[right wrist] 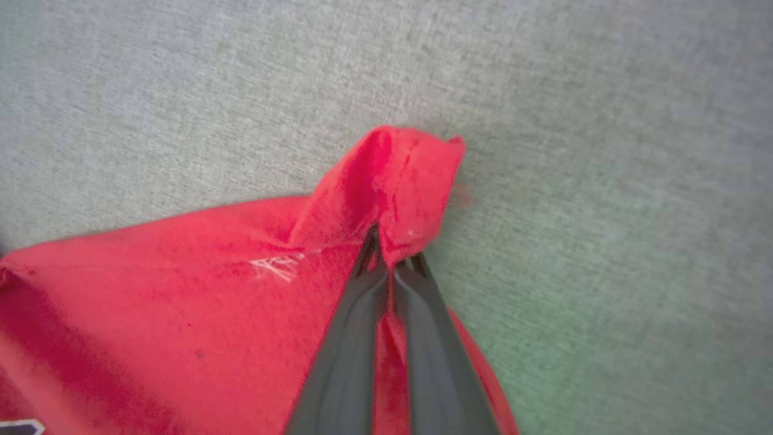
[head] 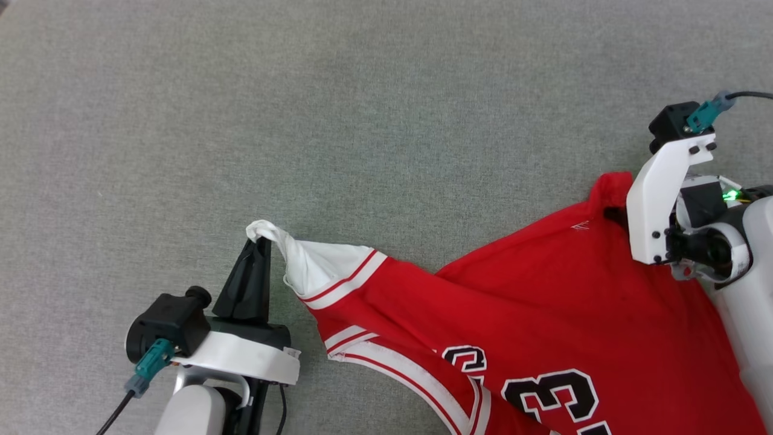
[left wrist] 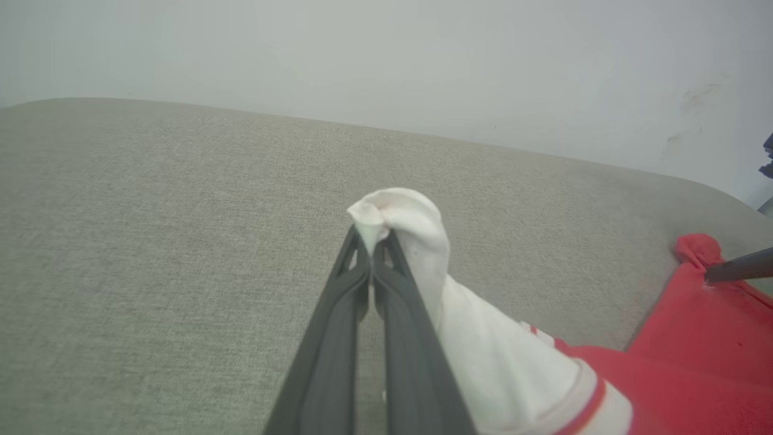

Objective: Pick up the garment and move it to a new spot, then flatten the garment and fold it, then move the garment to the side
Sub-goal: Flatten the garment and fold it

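In the head view the garment point(head: 543, 290) spans both tools. Its long axis runs from the left gripper point(head: 261, 241) across to the right gripper point(head: 613, 212), and its body lies on the grey surface point(head: 362, 90) between them. In the left wrist view, the fingers are pinched together on the white sleeve tip point(left wrist: 392, 211), with fabric trailing to their right. In the right wrist view, the fingers are clamped on a red corner point(right wrist: 404, 175), with cloth spreading to their left.

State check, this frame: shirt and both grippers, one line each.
shirt: unfolded, wrinkled, numbers up, on the grey surface, pinched at two points.
left gripper: shut on the white sleeve tip.
right gripper: shut on a bunched red edge.
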Available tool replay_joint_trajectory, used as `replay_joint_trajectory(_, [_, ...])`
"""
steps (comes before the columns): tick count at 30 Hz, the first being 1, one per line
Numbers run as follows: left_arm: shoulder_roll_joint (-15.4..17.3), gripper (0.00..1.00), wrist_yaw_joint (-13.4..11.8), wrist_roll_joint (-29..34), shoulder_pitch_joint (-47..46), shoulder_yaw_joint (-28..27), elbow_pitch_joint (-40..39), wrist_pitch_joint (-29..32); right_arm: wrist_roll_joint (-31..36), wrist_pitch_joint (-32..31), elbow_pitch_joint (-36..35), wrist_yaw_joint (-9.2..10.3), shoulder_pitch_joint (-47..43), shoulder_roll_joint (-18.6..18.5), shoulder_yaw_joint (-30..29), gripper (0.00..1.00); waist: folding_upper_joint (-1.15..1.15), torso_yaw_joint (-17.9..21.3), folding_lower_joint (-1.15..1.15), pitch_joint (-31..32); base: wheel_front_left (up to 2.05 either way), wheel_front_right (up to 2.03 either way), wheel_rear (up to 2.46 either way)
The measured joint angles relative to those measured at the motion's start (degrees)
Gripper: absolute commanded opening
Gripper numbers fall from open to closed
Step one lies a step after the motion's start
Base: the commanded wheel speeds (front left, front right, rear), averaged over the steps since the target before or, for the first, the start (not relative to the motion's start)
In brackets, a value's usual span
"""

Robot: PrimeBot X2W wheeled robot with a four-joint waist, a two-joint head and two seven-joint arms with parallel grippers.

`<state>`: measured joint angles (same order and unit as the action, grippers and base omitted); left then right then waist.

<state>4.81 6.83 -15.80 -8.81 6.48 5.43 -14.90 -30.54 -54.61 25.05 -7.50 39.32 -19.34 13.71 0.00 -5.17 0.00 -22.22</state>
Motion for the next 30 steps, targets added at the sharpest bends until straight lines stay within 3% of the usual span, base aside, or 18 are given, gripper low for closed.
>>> replay_joint_trajectory(4, [0.15,0.0,0.0,0.08,0.12,-1.11,0.04,-0.07,-0.42,5.02,0.41,0.0,-0.6,-0.43,1.14,0.0,0.0,0.25,0.0,2.01,0.0,0.0,0.0])
replay_joint_trajectory(10, [0.82,0.0,-0.41,0.96,-0.24,-3.05,-0.48,-0.09,1.44,18.76,-1.97,-0.01,-2.35,-0.86,-1.04,0.0,0.0,0.9,0.0,6.8,0.0,0.0,0.0])
replay_joint_trajectory(20, [3.0,0.0,-1.13,1.41,-9.22,-5.58,-0.51,-0.14,5.95,40.08,-6.67,-0.01,-6.5,3.36,-7.16,0.0,0.0,3.74,-0.01,15.12,0.0,0.0,0.0])
replay_joint_trajectory(24, [4.0,0.0,-1.32,0.82,-16.0,-6.65,0.04,0.38,7.98,44.62,-8.62,-0.01,-5.71,4.98,-8.9,0.0,0.0,5.61,-0.01,16.14,0.0,0.0,0.0])
replay_joint_trajectory(30, [5.82,0.0,-1.37,-0.09,-29.7,-6.95,1.34,3.23,9.46,46.64,-10.98,-0.01,1.66,6.36,-11.31,0.0,0.0,6.72,-0.01,13.51,0.0,0.0,0.0])
